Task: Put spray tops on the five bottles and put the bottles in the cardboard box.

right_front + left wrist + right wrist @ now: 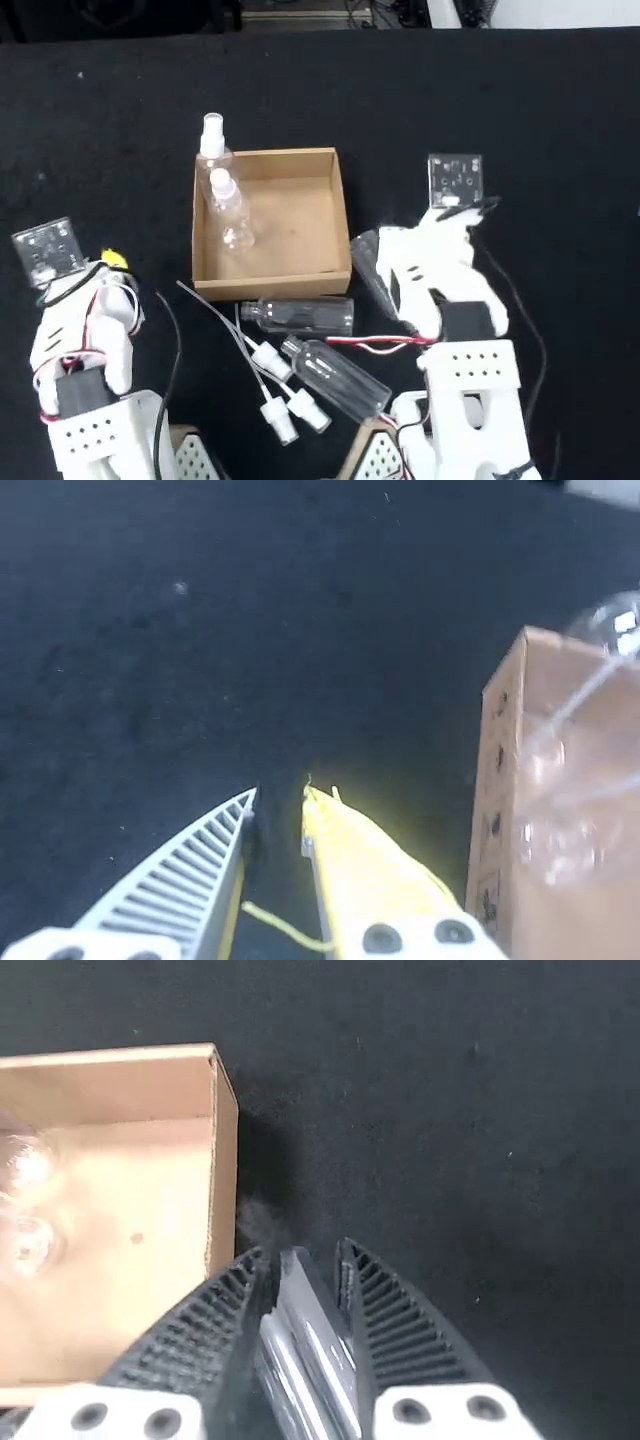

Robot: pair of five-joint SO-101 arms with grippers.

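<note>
The cardboard box (322, 270) stands mid-table, and two capped bottles (226, 205) lean in its left side. Two capless clear bottles (303, 316) (338, 379) lie just in front of it, beside three loose spray tops (285, 392). Right of the box, my right gripper (372, 262) (300, 1255) is shut on a third capless bottle (305, 1350) near the box's right wall (222, 1190). My left gripper (105, 262) (278, 798) hovers over bare cloth left of the box (497, 780), slightly open with nothing between its fingers.
Black cloth covers the whole table. Both arm bases (100, 430) (470, 400) stand at the front edge. A red and white cable (375, 343) runs from the right arm toward the lying bottles. There is free room behind the box and at the far sides.
</note>
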